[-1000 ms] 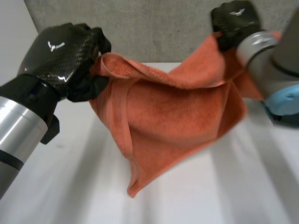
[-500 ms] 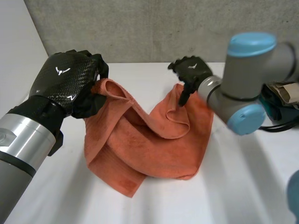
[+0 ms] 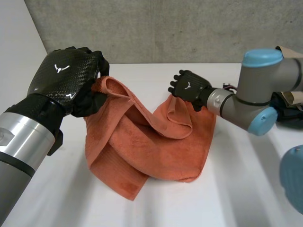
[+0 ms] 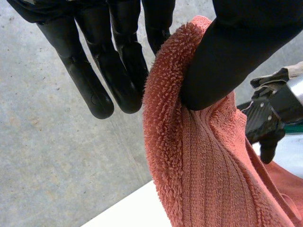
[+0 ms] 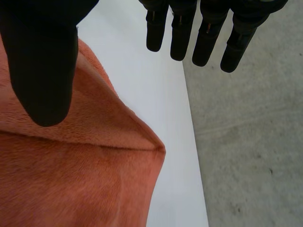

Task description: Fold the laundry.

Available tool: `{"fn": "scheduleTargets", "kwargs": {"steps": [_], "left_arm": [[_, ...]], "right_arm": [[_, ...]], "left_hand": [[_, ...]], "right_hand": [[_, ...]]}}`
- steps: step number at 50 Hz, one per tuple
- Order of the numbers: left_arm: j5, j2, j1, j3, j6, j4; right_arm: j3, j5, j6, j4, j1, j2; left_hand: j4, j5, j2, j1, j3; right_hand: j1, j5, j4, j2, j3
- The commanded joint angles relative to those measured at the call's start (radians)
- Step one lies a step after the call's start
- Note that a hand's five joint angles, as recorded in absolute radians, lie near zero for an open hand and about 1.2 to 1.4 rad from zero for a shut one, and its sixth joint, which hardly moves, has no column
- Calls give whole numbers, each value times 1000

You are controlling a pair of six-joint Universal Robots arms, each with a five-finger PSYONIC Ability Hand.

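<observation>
The left hand (image 3: 64, 78) is up off the surface (image 3: 241, 189), on the left side. It holds the orange towel (image 3: 151, 146) by one edge at the top. In the left wrist view, the thumb of the left hand (image 4: 236, 47) presses the fluffy edge of the towel (image 4: 199, 156) against the fingers (image 4: 120, 71). So this hand is closed on the towel and pinches it.

From that hand the towel hangs down and then lies in a soft heap on the white surface. It has folds and bumps. One fold stands up in the middle of the heap.

The right hand (image 3: 189, 87) is at the far right side of the towel, just over the raised fold. In the right wrist view, its fingers (image 5: 206, 38) are straight and spread away from the thumb. The thumb of the right hand (image 5: 42, 56) is above the towel (image 5: 71, 179), and the fingers are above the bare white surface (image 5: 156, 94). This hand is wide and holds nothing.

A grey wall (image 3: 165, 28) stands behind the surface.
</observation>
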Motion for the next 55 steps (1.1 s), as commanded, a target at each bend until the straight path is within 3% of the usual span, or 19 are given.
{"fn": "scheduleTargets", "kwargs": {"steps": [1,9,14,17,20,26,33,38,42,47,52,55], "left_arm": [[-1,-6,3,-5,1,3],[-1,-14,4,-9,2,3],[-1,-16,10,-8,2,5],[-1,-12,27,-2,2,5],[-1,-5,64,12,4,3],[6,7,147,66,5,0],[98,61,249,142,5,-17],[172,61,348,181,5,-64],[245,43,409,205,5,-126],[314,-70,420,193,8,-159],[311,-230,415,205,56,-161],[307,-379,409,266,157,-158]], "right_arm": [[-171,-28,11,-32,14,166],[-300,-37,14,-84,37,304],[-304,-74,16,-115,44,308],[-309,-66,28,-111,47,285],[-287,1,100,-109,34,181],[-162,274,383,-62,-61,-118],[70,319,402,159,-184,-531],[128,363,399,354,-232,-695],[171,373,384,451,-230,-778],[297,365,321,465,-232,-831],[388,402,229,439,-229,-750],[372,435,220,436,-224,-661]], "left_hand": [[195,248,199,258,203],[195,248,199,258,203],[195,248,199,258,203],[195,248,199,258,203],[195,248,199,258,203],[195,248,199,258,203],[195,248,199,258,203],[195,248,199,258,203],[195,248,199,258,203],[195,248,199,258,203],[195,248,199,258,203],[195,248,199,258,203]], "right_hand": [[107,88,104,117,105],[353,334,350,363,351],[1015,996,1012,1025,1013],[1016,997,1013,1026,1014],[1016,997,1013,1026,1014],[1016,997,1013,1026,1014],[1016,997,1013,1026,1014],[1016,997,1013,1026,1014],[1016,997,1013,1026,1014],[1016,997,1013,1026,1014],[1016,997,1013,1026,1014],[1016,997,1013,1026,1014]]}}
